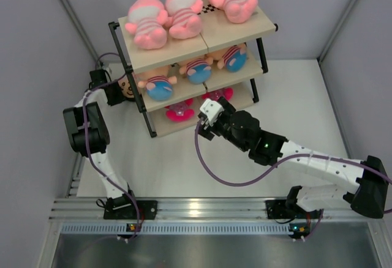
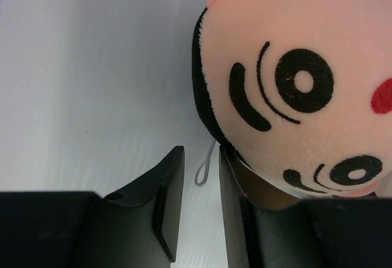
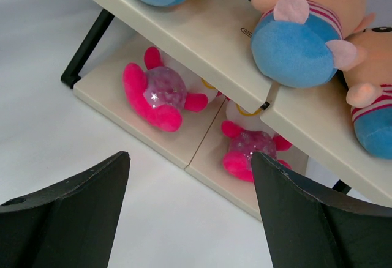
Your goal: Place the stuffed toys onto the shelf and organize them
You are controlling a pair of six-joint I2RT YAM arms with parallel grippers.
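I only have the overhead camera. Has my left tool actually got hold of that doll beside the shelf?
Observer: No. In the left wrist view only a thin grey loop sits between the fingers of the left tool; the doll's face lies outside them, beside one finger.
Operator: And what is my right tool facing?
Observer: The right tool is wide open with nothing in it, facing two bright pink toys with glittery purple bellies on the bottom board.
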